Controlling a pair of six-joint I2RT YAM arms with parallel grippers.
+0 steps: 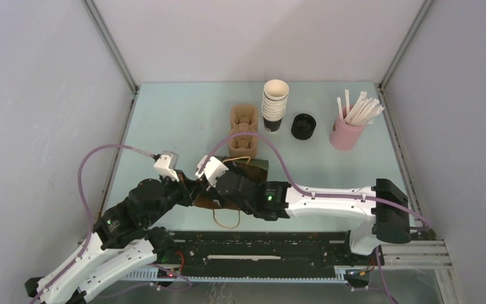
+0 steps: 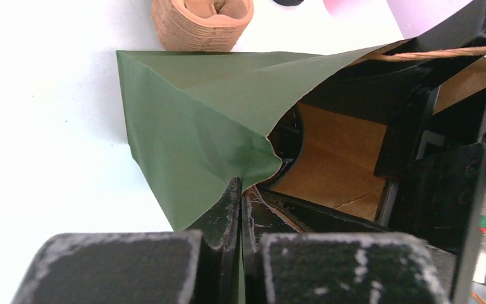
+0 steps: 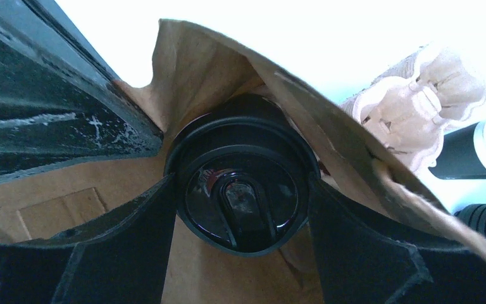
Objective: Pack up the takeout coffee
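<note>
left tool (image 2: 240,212) is pinched together on the mouth edge of the one green bag (image 2: 190,114). right tool (image 3: 243,209) is clamped round the one takeout coffee (image 3: 240,126), inside the bag, paper walls close all round. behind: one cup stack (image 1: 274,104), one lid stack (image 1: 303,126).

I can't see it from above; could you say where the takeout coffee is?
In the right wrist view, the takeout coffee sits inside the green bag, between the fingers of the right gripper.
</note>
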